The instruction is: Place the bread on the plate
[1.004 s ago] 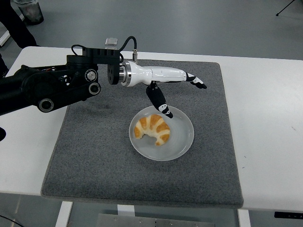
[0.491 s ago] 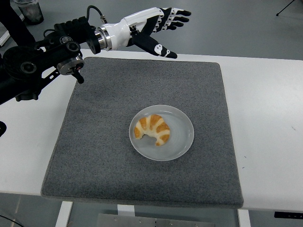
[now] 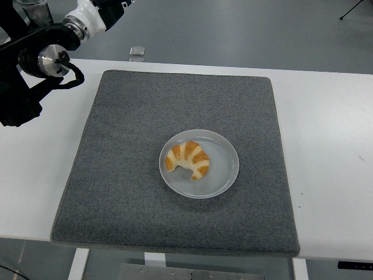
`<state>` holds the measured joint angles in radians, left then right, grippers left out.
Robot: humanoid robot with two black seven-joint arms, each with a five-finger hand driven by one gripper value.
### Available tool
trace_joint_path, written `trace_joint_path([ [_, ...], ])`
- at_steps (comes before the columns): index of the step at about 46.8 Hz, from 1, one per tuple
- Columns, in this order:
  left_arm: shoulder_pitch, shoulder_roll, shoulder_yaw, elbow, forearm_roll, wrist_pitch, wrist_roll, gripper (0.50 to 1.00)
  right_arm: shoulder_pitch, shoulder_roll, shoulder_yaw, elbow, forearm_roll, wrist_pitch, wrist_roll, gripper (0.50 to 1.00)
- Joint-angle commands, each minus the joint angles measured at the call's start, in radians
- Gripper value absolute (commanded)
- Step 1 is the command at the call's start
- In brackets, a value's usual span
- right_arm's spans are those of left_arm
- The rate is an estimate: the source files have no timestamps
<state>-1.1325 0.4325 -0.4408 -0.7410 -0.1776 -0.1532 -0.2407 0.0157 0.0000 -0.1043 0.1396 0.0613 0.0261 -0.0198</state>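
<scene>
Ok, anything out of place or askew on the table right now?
Nothing stands out. The golden croissant lies whole inside the round white plate, which sits flat on the grey felt mat. A small silver square object rests beyond the mat.

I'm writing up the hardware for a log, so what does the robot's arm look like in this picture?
Only the left arm shows, at the upper left corner. Its links are black, with round silver joint caps and a black cable looping beside one of them. Toward the wrist comes a silver ring, then a white shell cut off by the picture's top edge. The hand itself is only partly in view, and the right arm is out of view.
</scene>
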Motion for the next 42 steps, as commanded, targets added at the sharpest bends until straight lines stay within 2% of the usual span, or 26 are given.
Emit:
trace_joint_path([
  [1, 0.037, -0.004, -0.041, 0.005, -0.022, 0.001, 0.001, 0.994, 0.000, 0.000, 0.000, 0.000, 0.000, 0.000, 0.000, 0.952],
  [11, 0.123, -0.012, -0.105, 0.002, -0.048, 0.078, 0.004, 0.994, 0.000, 0.000, 0.000, 0.000, 0.000, 0.000, 0.000, 0.952],
  [21, 0.175, -0.020, -0.111, 0.003, -0.117, 0.083, 0.004, 0.994, 0.000, 0.000, 0.000, 0.000, 0.000, 0.000, 0.000, 0.952],
  [42, 0.235, -0.046, -0.110, 0.020, -0.114, 0.083, 0.003, 0.992, 0.000, 0.000, 0.000, 0.000, 0.000, 0.000, 0.000, 0.952],
])
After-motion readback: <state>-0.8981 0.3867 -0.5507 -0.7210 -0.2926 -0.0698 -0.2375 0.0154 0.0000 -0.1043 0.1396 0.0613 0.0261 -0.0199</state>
